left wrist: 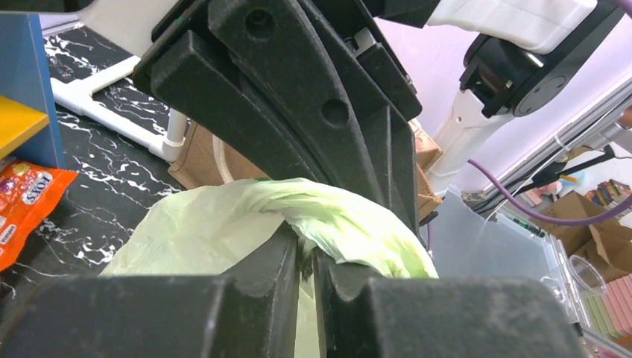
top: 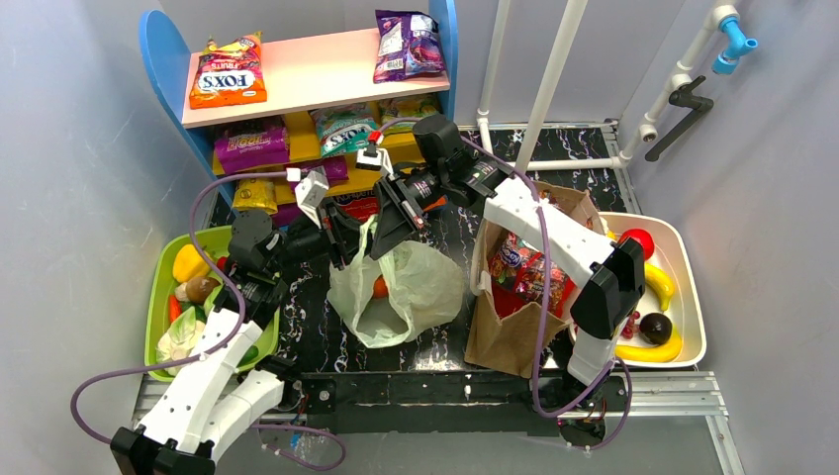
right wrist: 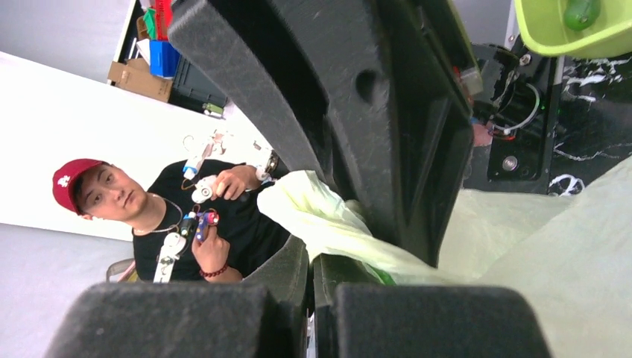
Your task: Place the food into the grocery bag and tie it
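Handles of the grocery bag (top: 411,287) pinched, knot to come.
My left pincer (left wrist: 305,257) and right pincer (right wrist: 309,257) are each closed on a twisted handle. The bag sits mid-tabletop (top: 309,334), orange food (top: 380,288) inside. I should cross the handles taut, without slipping. Both arms stretch forward, wrists nearly meeting above the bag's mouth.

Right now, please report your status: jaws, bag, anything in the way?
Left jaws shut on grocery bag top. Right jaws shut on it too. Inside: orange food; no knot visible. Beside it, brown paper bag, close.
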You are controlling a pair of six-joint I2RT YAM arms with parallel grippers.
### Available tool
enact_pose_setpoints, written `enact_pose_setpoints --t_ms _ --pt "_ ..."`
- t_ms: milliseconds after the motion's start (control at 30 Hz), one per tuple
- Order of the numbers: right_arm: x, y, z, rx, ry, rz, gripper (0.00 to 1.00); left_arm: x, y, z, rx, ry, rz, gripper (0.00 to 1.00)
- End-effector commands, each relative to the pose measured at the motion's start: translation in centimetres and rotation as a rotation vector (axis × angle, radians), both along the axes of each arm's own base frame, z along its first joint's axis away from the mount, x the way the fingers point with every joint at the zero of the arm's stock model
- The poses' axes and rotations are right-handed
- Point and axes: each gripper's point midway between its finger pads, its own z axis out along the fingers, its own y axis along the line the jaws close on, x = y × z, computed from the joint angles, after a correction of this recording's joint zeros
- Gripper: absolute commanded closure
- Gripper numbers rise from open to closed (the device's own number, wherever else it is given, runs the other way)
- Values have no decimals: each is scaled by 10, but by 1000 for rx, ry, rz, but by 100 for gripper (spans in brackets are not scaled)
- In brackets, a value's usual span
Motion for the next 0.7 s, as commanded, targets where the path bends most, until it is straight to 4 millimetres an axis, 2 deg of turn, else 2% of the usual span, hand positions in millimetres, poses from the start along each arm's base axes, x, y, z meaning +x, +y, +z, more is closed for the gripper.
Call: enact_pose_setpoints --t_ms 0,67,133,300,533,633,667 --pt "6 -5 -1 -9 -40 -48 99 -8 2 13 6 -57 -6 78" --pt "6 -7 1 -8 -43 -50 99 -7 2 13 9 -54 -4 73" --pt "6 -9 2 -4 -44 -48 99 -6 2 15 8 -55 -2 72" --pt "6 -8 2 -4 -43 -48 99 -3 2 21 8 -70 8 83" --pt "8 -5 7 7 -32 -45 99 -6 -4 28 -16 -73 -47 80" --pt "8 -5 9 15 -32 -42 99 -7 -6 29 -24 -72 -61 81" --pt "8 -5 9 15 -31 -42 99 -7 -6 29 -27 -71 -65 85"
